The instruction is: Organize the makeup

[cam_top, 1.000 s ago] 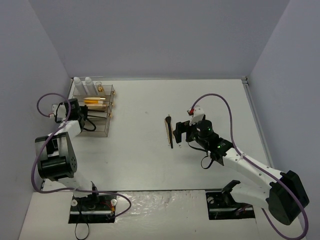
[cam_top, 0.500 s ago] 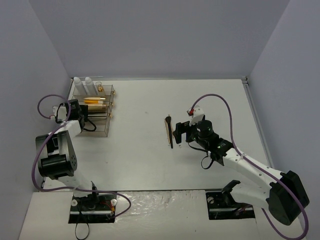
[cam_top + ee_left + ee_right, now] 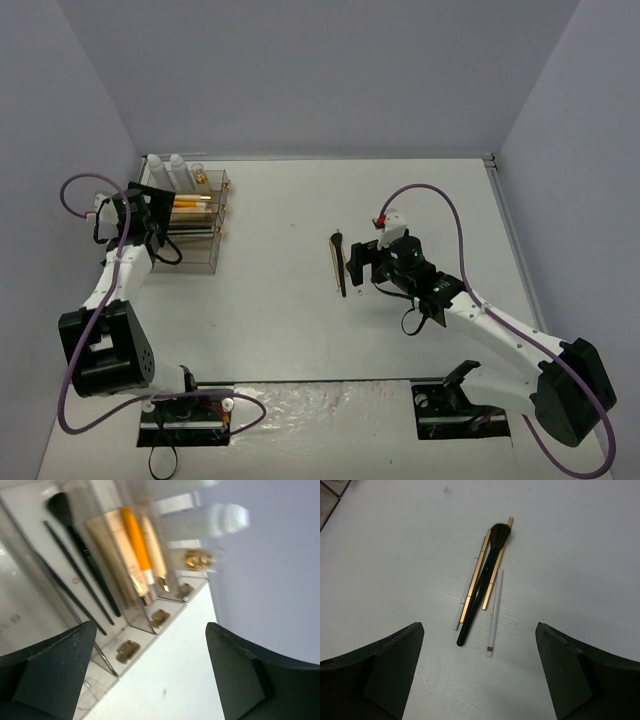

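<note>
Sorting looked mostly done: two white bottles [image 3: 178, 172], orange and beige tubes [image 3: 135, 540] and slim black brushes [image 3: 87, 562] sat in the clear tiered acrylic drawer box [image 3: 190, 240] at far left, beside the wide-apart left claw [image 3: 150, 650]. A fluffy black brush [image 3: 482, 577], gold sticks [image 3: 490, 590] and white pencils [image 3: 495, 607] lay loose on the white desk [image 3: 420, 200] under the right claw [image 3: 479, 630], apart and empty.

- The left gripper [image 3: 150, 675] stood with its jaws wide apart and nothing between them.
- Just ahead of it rose the clear drawer box [image 3: 137, 630], whose stepped front barred a straight pass forward.
- Ahead and to that tool's right, past the box's gold knobs, the table [image 3: 170, 690] lay bare.
- The right gripper [image 3: 477, 680] hung spread over the table.
- Only the black brush [image 3: 482, 595] and thin sticks [image 3: 494, 611] lay ahead of it, in line with the gap between its fingers, with bare surface on either side.
</note>
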Robot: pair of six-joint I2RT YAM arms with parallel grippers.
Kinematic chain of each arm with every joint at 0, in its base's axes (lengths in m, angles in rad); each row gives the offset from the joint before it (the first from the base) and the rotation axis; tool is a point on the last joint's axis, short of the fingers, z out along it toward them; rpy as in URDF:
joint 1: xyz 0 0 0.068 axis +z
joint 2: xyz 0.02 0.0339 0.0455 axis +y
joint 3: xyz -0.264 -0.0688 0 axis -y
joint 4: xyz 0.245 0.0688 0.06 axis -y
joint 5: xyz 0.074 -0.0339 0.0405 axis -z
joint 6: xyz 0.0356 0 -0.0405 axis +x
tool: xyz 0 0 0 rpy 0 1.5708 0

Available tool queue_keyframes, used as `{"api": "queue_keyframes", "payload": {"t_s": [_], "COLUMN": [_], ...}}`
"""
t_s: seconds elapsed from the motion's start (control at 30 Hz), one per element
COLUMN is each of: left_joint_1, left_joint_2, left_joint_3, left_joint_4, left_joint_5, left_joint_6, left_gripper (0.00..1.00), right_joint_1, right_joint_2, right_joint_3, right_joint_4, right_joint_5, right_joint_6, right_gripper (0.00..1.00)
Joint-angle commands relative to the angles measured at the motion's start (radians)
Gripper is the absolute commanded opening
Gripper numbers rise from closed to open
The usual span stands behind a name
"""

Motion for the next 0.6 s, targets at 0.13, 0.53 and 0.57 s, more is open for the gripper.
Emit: {"api": "queue_keyframes", "payload": {"t_s": [0.13, 0.53, 0.57], "left_joint_1": [0.003, -0.217, -0.241], "left_joint_2": [-0.259, -0.542, -0.555], "left_joint_3": [0.211, -0.042, -0.042], "left_joint_4": [-0.407, -0.484, -0.495], "left_joint_5": [0.269, 0.324, 0.303], "left_joint_6": [0.625, 0.839, 0.852], "left_gripper": [0.97, 0.97, 0.97], "right_joint_1": [0.037, 0.11, 0.112], "right_joint_2": [0.16, 0.389, 0.405], "right_joint_3": [0.096, 0.146, 0.148], "right_joint_4": [0.022, 0.074, 0.08], "right_joint_5": [0.047, 0.16, 0.17], "right_joint_6": [0.08, 0.206, 0.215], "right_gripper": [0.63, 0.38, 0.36]}}
